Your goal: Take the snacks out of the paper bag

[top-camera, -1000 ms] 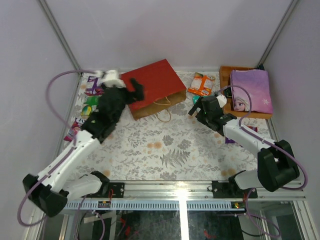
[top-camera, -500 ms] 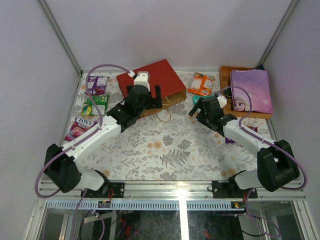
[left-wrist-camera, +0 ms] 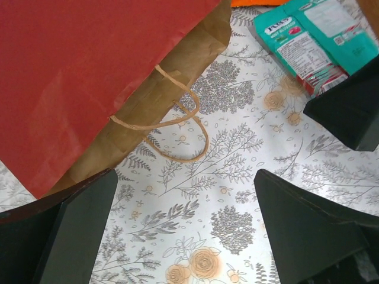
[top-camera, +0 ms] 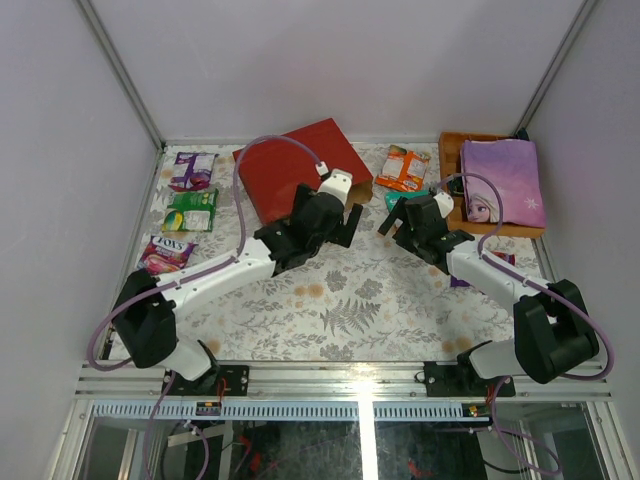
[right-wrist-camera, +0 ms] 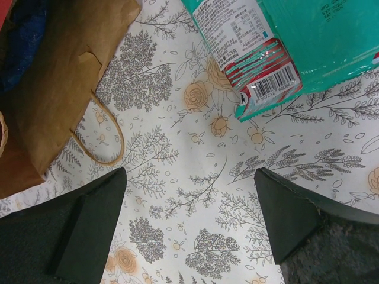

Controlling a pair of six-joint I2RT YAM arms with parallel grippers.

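Note:
The red paper bag [top-camera: 290, 165] lies flat at the back, its kraft mouth [left-wrist-camera: 160, 89] and cord handles [left-wrist-camera: 177, 125] facing the front. A long blue bag [right-wrist-camera: 22, 41] shows inside the mouth. My left gripper [top-camera: 340, 227] is open and empty over the cloth just in front of the mouth [left-wrist-camera: 183, 236]. My right gripper [top-camera: 398, 224] is open and empty [right-wrist-camera: 189, 231], just short of a teal packet [right-wrist-camera: 278, 41], which also shows in the left wrist view [left-wrist-camera: 308, 41]. An orange packet [top-camera: 404, 167] lies beyond it. Purple [top-camera: 192, 168], green [top-camera: 192, 210] and pink [top-camera: 165, 252] packets lie at the left.
An orange wooden tray [top-camera: 452, 148] at the back right holds the flat purple princess item [top-camera: 500, 180]. Another purple packet [top-camera: 458, 281] peeks from under my right forearm. The two grippers are close together in front of the bag's mouth. Walls close in the left, back and right.
My left arm has swung right from over the bag to the bag's mouth. The right arm has stayed still.

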